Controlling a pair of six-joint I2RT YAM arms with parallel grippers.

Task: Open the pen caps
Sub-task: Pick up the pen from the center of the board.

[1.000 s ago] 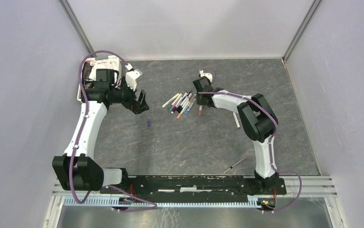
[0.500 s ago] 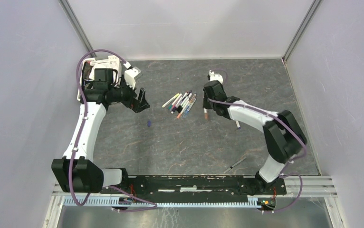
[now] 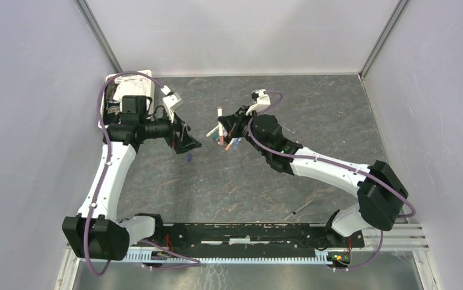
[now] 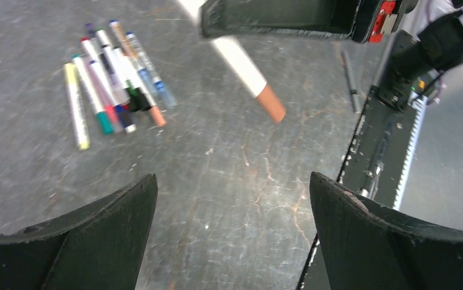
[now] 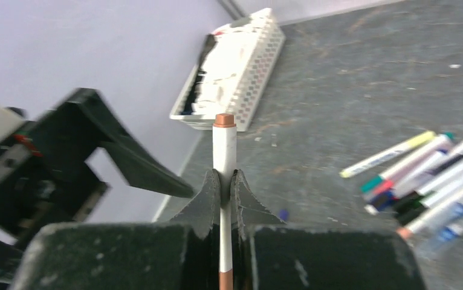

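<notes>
Pen (image 5: 224, 145) in right hand (image 5: 225, 179), left hand (image 4: 232, 181) spread

A dark grey, marbled table (image 3: 229, 187) was seen filling the middle of the overhead view, enclosed by pale lilac walls (image 3: 29, 121). A bundle of white-barrelled pens (image 4: 115, 84) was laid close together on it, in the upper left of the left wrist view. A white perforated basket (image 5: 256, 75) was set at the table's far left corner. A single dark pen (image 3: 299, 210) was seen lying well apart from the bundle, toward the lower right of the overhead view.
</notes>
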